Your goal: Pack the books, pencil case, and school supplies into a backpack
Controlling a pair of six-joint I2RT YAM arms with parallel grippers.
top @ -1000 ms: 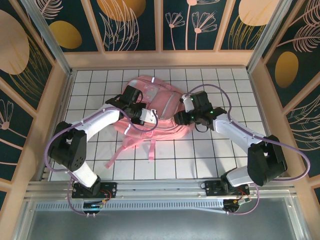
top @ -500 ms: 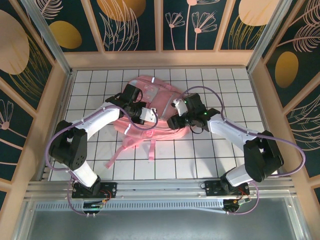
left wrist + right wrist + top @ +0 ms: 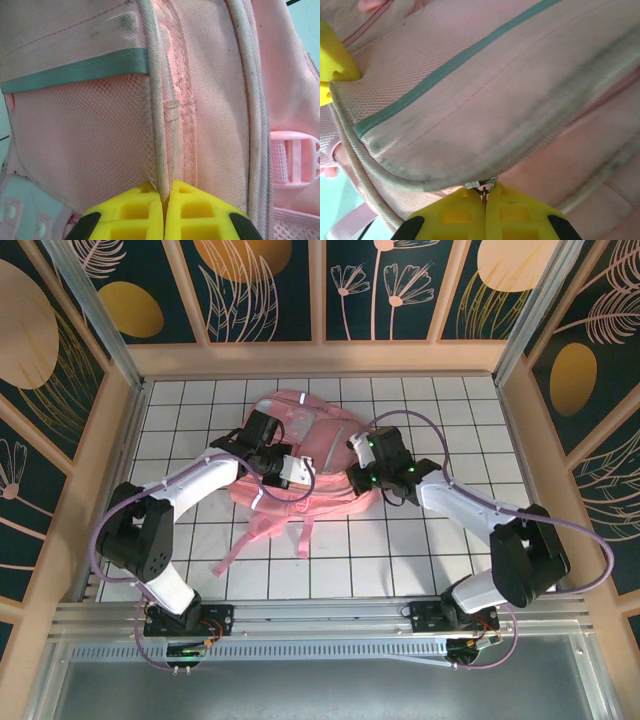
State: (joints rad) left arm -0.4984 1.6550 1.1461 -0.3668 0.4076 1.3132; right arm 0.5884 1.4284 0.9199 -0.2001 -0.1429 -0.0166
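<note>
On the white gridded table (image 3: 420, 550) the pink backpack (image 3: 305, 445) is laid flat near the middle, its long axis running from left to right and its straps (image 3: 245, 540) trailed toward the near edge. It is gripped from both sides. The left gripper (image 3: 164, 196) is closed tight on the pale corded seam (image 3: 156, 125) beside a mesh panel, and the bag appears to be anchored by it. The right gripper (image 3: 485, 196) is closed on the small metal zipper pull (image 3: 482, 184), which is pinched right at its fingertips. From that pull the zipper line is seen to curve away along the bag's rounded edge, below the teal strip (image 3: 445, 75), toward the corner where a yellow finger of the left gripper can be seen in the right wrist view. The coming move is therefore judged to turn on this line: the pull is held by the right arm, the nearer one, and would have to be drawn along the curve of the seam, not straight off it, while the fabric is held taut from the other side. Whether the zipper is being opened or closed cannot be told.
</note>
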